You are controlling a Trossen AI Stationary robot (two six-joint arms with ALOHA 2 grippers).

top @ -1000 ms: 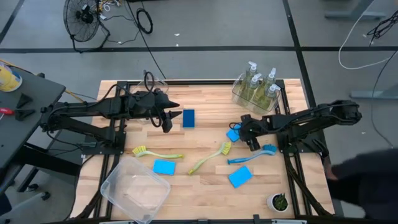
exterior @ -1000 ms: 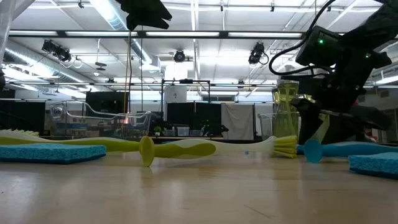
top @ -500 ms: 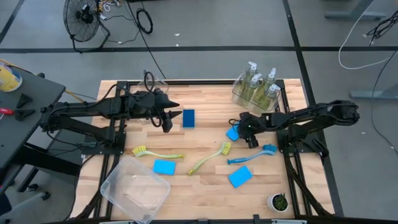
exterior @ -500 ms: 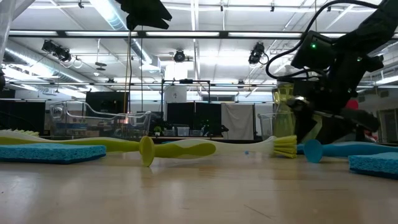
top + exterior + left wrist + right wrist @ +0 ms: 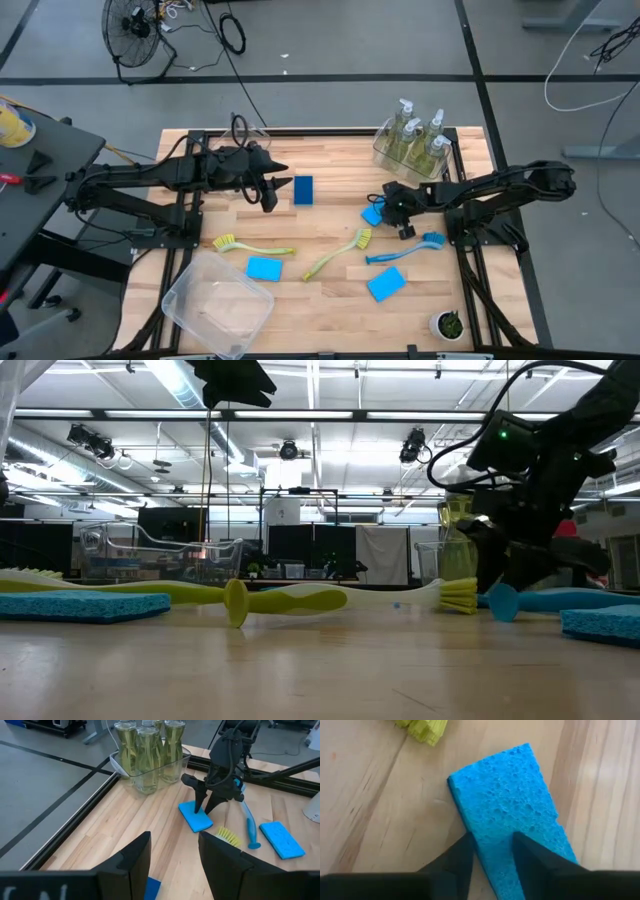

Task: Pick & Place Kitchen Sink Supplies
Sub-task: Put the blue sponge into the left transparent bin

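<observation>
The right gripper (image 5: 490,855) is pressing down on a flat, porous blue sponge (image 5: 512,815) lying on the pale wooden table (image 5: 330,225), its dark fingers narrowing onto one end. The left gripper (image 5: 268,190) is hanging half open, holding nothing.

Right hand (image 5: 204,809) on blue sponge (image 5: 195,817)
</observation>
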